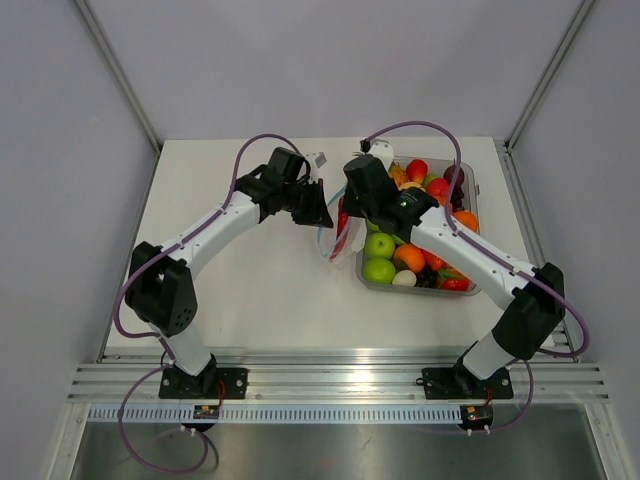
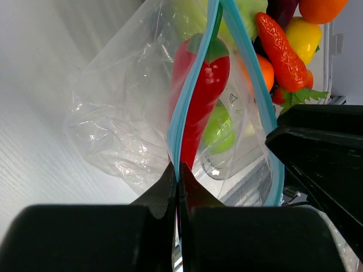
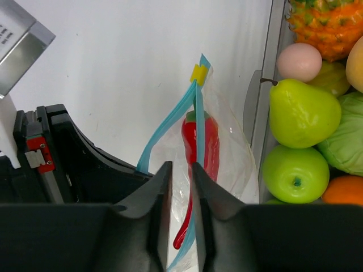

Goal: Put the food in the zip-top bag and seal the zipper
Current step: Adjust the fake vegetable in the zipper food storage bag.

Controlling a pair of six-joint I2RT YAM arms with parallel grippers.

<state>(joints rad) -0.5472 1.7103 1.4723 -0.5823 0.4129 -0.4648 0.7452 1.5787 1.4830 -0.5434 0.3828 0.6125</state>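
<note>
white table (image 1: 250, 290), grey walls. the bag (image 2: 113, 113) stands on edge between both hands, chili (image 3: 211, 144) inside. left hand (image 2: 177, 170) pinches one side of the zipper (image 2: 182, 113) partway along, holding it open; right hand (image 3: 181, 170) straddles it narrowly, likely to press along. whether it grips, i cannot tell.

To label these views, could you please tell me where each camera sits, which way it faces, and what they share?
Top: above and behind the arms, looking down on the table; both arms whole, meeting at the bag.
Left wrist: on the left arm, facing the tray; the left gripper pinches the blue strip.
Right wrist: on the right arm, facing the table; the right gripper straddles that strip.
Shared: both wrist views show the chili inside the bag.
</note>
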